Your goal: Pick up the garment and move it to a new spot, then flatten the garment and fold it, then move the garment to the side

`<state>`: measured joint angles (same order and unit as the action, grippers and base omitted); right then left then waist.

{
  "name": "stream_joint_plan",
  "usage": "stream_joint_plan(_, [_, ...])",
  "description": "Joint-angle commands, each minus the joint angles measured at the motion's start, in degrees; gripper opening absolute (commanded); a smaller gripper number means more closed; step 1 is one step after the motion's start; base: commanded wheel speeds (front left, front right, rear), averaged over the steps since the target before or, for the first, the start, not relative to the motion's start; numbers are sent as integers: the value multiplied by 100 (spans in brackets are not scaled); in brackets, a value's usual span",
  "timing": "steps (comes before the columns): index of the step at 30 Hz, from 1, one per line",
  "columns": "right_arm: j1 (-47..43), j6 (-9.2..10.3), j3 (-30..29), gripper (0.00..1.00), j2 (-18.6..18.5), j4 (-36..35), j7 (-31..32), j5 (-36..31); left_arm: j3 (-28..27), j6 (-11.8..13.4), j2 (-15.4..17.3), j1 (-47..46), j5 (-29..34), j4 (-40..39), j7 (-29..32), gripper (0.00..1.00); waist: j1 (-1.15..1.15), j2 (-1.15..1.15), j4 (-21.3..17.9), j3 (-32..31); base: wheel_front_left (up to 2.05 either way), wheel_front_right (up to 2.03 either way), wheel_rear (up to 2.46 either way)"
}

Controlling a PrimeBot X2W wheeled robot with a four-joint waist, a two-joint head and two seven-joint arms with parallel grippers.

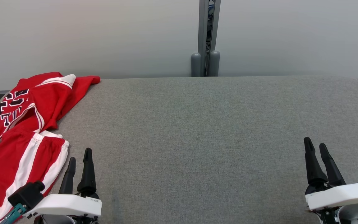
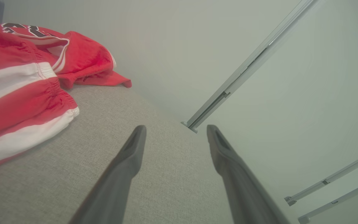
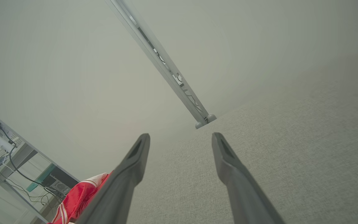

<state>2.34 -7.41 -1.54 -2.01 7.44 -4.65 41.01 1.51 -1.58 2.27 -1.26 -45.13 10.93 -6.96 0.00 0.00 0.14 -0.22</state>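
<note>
Red jersey (image 1: pixel 54 102) crumpled on grey fabric worktop (image 1: pixel 197 140), pale wall (image 1: pixel 104 37) behind; lettering illegible; left end effector (image 1: pixel 80 154), right end effector (image 1: pixel 314 142) both apart.

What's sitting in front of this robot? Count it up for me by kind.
Red-and-white garment heap: 1
Open grippers: 2 (left gripper, right gripper)
Grey table: 1
Total: 4

- table (image 1: pixel 197 140): grey woven-fabric top, flat, rounded far corners.
- garment (image 1: pixel 26 124): red w/ white stripes + black-and-white lettering, crumpled, lies on the top along the left edge, from far-left corner toward near edge.
- one red flap of it runs along the far edge.
</note>
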Motion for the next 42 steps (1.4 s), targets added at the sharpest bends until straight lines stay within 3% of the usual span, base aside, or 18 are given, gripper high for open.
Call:
stream_joint_plan(1, [39, -7, 3, 100, -58, -59, -64, -146, -14, 27, 43, 1, 136, -84, -35, 100, 0, 0, -1, 0, 0, 0, 0])
stream_joint_plan(31, [17, -10, 380, 100, -85, 352, -583, -1981, 81, 188, 92, 86, 2298, 147, -443, 100, 0, 0, 59, -43, 0, 0, 0])
stream_joint_plan(42, [40, -11, 434, 100, -92, 432, -734, -2425, 119, 225, 93, 34, 2746, 264, -558, 100, 0, 0, 81, -54, 0, 0, 0])
